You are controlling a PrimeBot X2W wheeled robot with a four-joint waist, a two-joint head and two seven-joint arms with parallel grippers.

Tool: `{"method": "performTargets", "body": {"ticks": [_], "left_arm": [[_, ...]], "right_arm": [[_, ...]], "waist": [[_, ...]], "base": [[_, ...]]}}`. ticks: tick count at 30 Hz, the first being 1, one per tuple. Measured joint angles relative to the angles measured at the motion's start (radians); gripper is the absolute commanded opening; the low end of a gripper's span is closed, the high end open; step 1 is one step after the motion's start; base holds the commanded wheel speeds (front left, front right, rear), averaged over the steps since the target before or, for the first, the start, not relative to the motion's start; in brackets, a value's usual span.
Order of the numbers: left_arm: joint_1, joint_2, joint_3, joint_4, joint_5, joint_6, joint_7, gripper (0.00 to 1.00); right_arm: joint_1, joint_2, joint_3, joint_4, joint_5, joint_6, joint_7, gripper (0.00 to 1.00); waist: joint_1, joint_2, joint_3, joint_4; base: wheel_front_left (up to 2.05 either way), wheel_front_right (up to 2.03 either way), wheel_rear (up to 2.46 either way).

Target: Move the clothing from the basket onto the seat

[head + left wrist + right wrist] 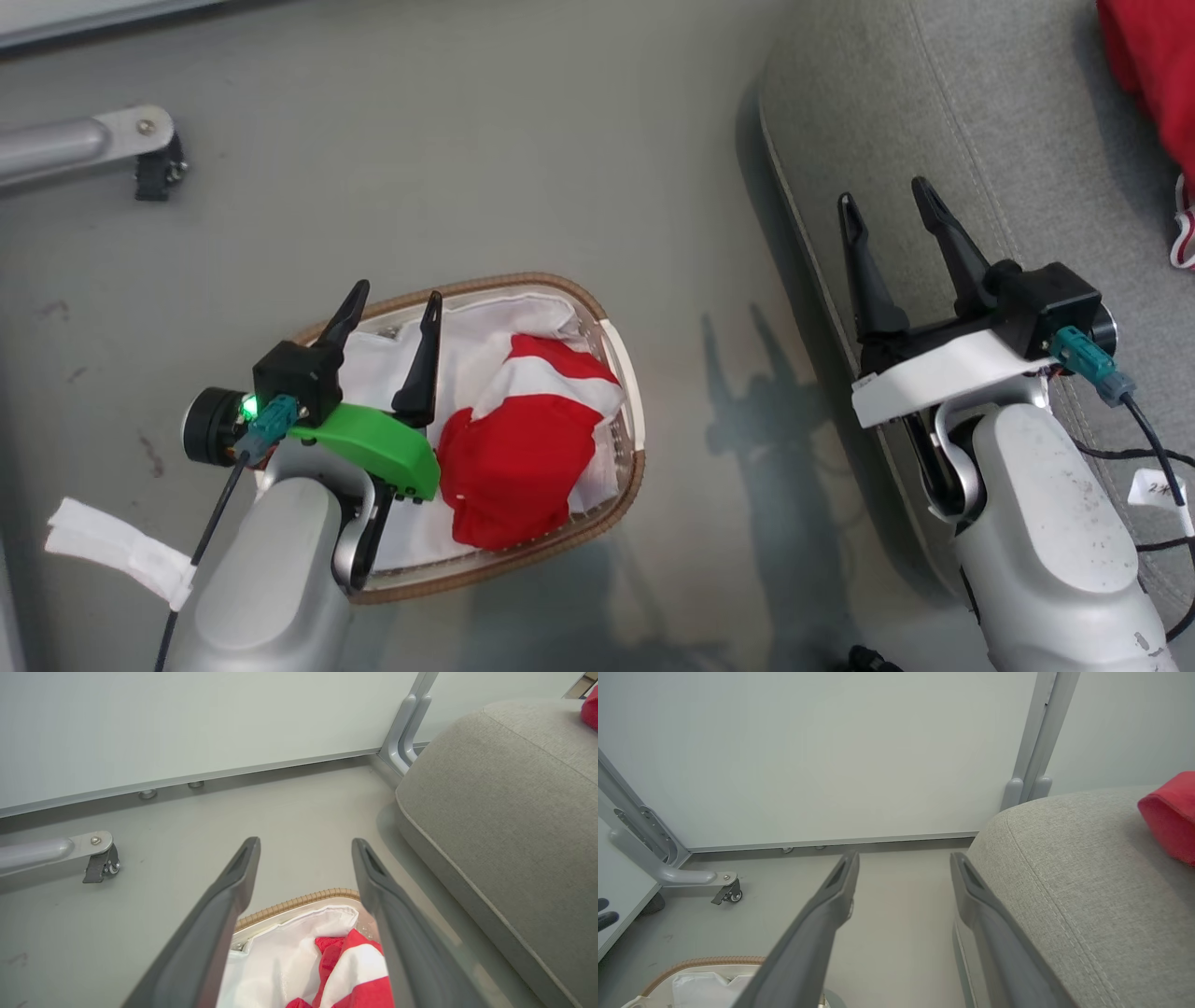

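1. A red garment on the seat's right edge is cut off by the frame. The left gripper hides part of the basket.
2. A castor leg stands well apart from it.
3. The clothing, crumpled red with white panels, lies in the basket's right half.
4. Both grippers gape wide and hold nothing; the right gripper is over the seat's left edge.

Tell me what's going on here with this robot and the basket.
A two-armed robot is moving laundry from a basket on the floor to the grey seat. Red and white clothing lies in the basket, and the left gripper hovers over it with fingers open, holding nothing. The right gripper hangs open and empty over the seat's edge. One red garment already lies on the seat.
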Motion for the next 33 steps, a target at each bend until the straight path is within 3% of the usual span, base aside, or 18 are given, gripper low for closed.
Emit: {"method": "performTargets", "body": {"ticks": [14, 27, 28, 29, 30, 33], "left_arm": [[-0.239, 0.054, -0.266, 0.250, -0.183, 0.000, 0.000, 1.00], [-0.321, 0.044, -0.497, 0.507, -0.383, 0.000, 0.074, 1.00], [-0.321, 0.044, -0.512, 0.514, -0.395, 0.000, 0.075, 0.79], [-0.321, 0.043, -0.525, 0.520, -0.404, 0.000, 0.077, 0.12], [-0.317, 0.043, -0.540, 0.521, -0.416, 0.000, 0.077, 0.00], [-0.298, 0.043, -0.564, 0.526, -0.449, 0.000, 0.053, 0.00]], "right_arm": [[-0.049, 0.000, 0.055, -0.070, 0.029, 0.000, 0.000, 1.00], [-0.050, 0.000, 0.062, -0.073, 0.020, 0.000, 0.000, 1.00], [-0.050, 0.001, 0.062, -0.071, 0.018, 0.000, 0.000, 1.00], [-0.050, 0.001, 0.061, -0.069, 0.016, 0.000, 0.000, 1.00], [-0.050, 0.001, 0.060, -0.067, 0.015, 0.000, 0.000, 1.00], [-0.050, 0.001, 0.056, -0.058, 0.010, 0.000, 0.000, 1.00]], "waist": [[0.0000, 0.0000, 0.229, -0.120], [0.0001, 0.0000, 0.317, -0.185], [0.0000, 0.0000, 0.315, -0.184], [0.0001, 0.0000, 0.313, -0.183], [0.0000, 0.0000, 0.308, -0.180], [0.0000, 0.0000, 0.288, -0.170]], "base": [[0.00, 0.00, 0.00], [0.00, 0.00, 0.00], [0.00, 0.00, 0.00], [0.00, 0.00, 0.00], [0.00, 0.00, 0.00], [0.00, 0.00, 0.00]]}}
